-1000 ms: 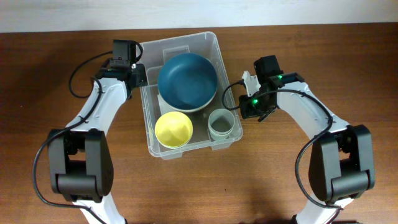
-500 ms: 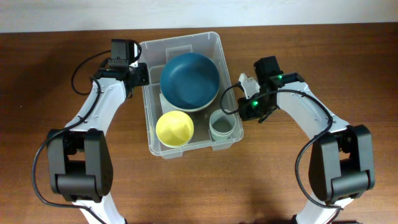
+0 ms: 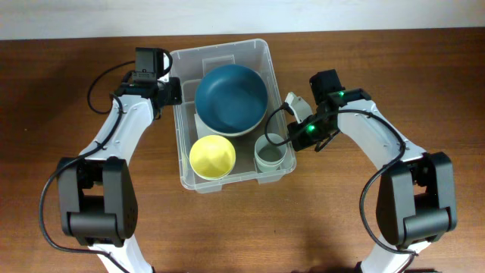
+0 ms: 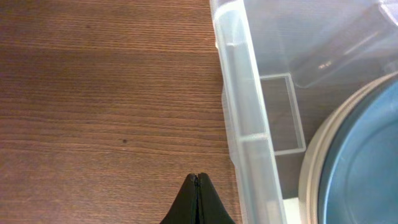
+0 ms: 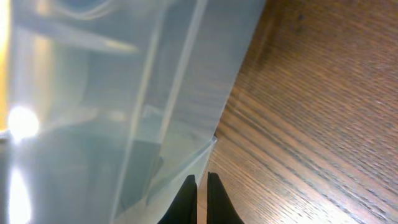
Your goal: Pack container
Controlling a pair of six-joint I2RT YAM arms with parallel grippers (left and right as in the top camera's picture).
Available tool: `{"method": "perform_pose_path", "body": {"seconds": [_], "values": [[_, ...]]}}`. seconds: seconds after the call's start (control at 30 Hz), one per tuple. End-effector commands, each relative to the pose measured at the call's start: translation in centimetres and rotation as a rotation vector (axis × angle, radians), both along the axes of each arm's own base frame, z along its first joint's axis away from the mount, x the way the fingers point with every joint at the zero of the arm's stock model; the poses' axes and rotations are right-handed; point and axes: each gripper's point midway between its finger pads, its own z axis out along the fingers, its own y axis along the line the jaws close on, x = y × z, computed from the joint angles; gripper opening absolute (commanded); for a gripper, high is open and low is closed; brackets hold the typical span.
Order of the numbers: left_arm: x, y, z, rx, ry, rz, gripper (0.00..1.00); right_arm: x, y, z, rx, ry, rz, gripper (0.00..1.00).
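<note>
Wooden table [image 3: 61, 68]: container [image 3: 221, 47] at centre, between both arms.
Inside: dark blue bowl [image 3: 231, 98] at far end; yellow bowl [image 3: 212, 157] and grey-green cup [image 3: 273, 152] side by side at near end.
Looks packed; likely step is squaring bin from both sides. Press walls evenly and slowly so bin doesn't twist.
Left gripper [image 4: 198, 177]: tips pressed together, empty, just beside left rim.
Right gripper [image 5: 199, 178]: fingers a slit apart, nothing between, at right rim near cup.

Likely a robotics lab: two black-and-white robot arms [image 3: 121, 133] on a wooden table [image 3: 242, 227], pale wall [image 3: 76, 19] along the frame's top edge.
</note>
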Motion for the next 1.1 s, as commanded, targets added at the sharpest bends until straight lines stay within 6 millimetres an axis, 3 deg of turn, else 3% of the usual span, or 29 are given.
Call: {"method": "perform_pose_path", "body": {"seconds": [0.0, 1.07], "values": [[-0.08, -1.54, -0.06, -0.038, 0.003, -0.083, 0.00, -0.55, 1.32, 0.36, 0.064, 0.000, 0.060, 0.04], [-0.29, -2.03, -0.15, -0.037, 0.010, -0.134, 0.01, -1.21, 2.18, 0.99, 0.128, -0.006, 0.121, 0.04]]}}
